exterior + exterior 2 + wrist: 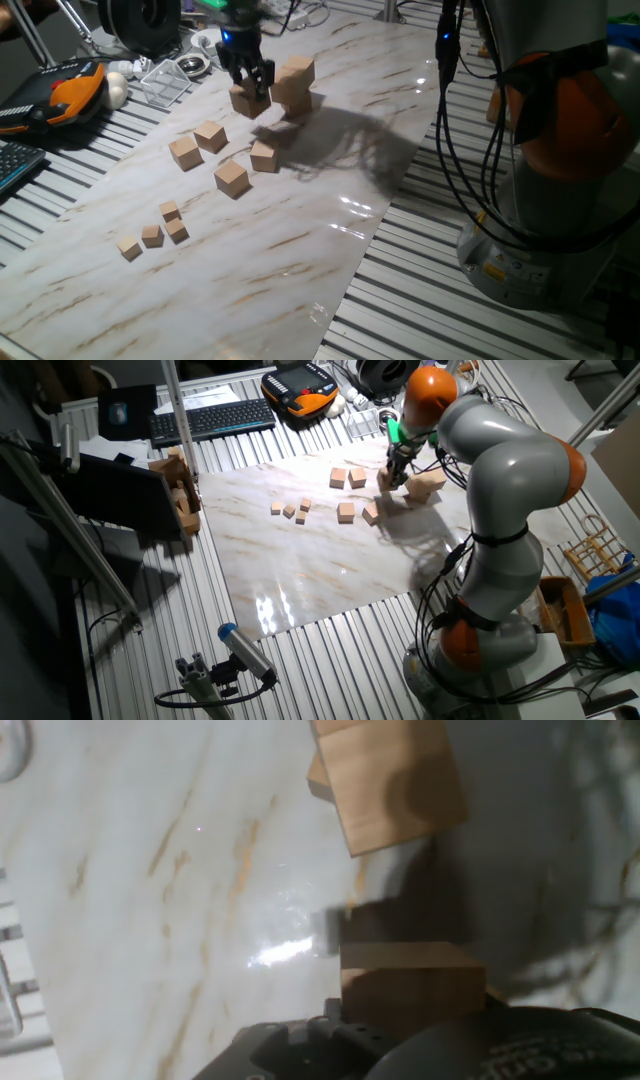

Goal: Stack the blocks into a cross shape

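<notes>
Claw (251, 84) is closed on one block (248, 101), seen w/ the cube between its fingers in the fixed view and filling the lower part of the hand view (412, 982). It hangs over the far end of the desk (300, 260), just beside a stack (293, 86) of three blocks, two side by side on top of one, top ones turned a bit vs. the bottom. From the hand view, held block looks lifted off the marble; can't tell how high, and can't tell if it touches the stack.

Other blocks: four loose ones lie in a cluster mid-desk, near each other but apart (210, 136) (185, 153) (264, 156) (231, 178). Four small cubes (152, 236) sit further toward the near end; not part of the job.

Step in hand, as I read it: carrying a block to the build site by the stack. Task looks early on: only the stack plus the held block are at the site, and no cross shape yet.

Next move prob. calls for:
- lining the held block square to the stack's base before lowering
- setting it down flush beside or on the stack w/o nudging the turned top blocks
- opening only once it rests flat

Risk: the top blocks sit skewed, so a bump could knock them off.
</notes>
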`<state>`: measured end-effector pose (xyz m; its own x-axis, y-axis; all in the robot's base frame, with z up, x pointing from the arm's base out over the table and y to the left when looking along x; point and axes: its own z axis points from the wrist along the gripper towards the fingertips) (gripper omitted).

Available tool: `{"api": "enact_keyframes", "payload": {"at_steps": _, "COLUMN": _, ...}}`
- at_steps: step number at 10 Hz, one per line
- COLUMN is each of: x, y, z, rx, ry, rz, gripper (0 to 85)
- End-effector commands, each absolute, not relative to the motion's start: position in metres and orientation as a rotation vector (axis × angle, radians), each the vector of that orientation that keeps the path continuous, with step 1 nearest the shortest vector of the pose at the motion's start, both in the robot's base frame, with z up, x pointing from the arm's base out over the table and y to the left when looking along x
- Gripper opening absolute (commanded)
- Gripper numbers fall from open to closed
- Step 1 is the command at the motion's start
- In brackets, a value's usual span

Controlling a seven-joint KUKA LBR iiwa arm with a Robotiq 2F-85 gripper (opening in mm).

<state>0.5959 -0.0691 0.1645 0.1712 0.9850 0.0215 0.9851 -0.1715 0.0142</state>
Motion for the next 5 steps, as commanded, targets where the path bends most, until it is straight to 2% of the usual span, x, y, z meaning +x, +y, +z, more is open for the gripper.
{"api": "enact_keyframes", "payload": {"at_steps": 1, "x": 0.595, "y": -0.071, "z": 0.184, "rx": -2.380, "ry": -2.048, "rz": -0.034, "gripper": 0.0}}
{"api": "enact_keyframes", "payload": {"at_steps": 5, "x": 0.590, "y": -0.092, "z": 0.201, "rx": -2.119, "ry": -2.290, "rz": -0.054, "gripper": 0.0}}
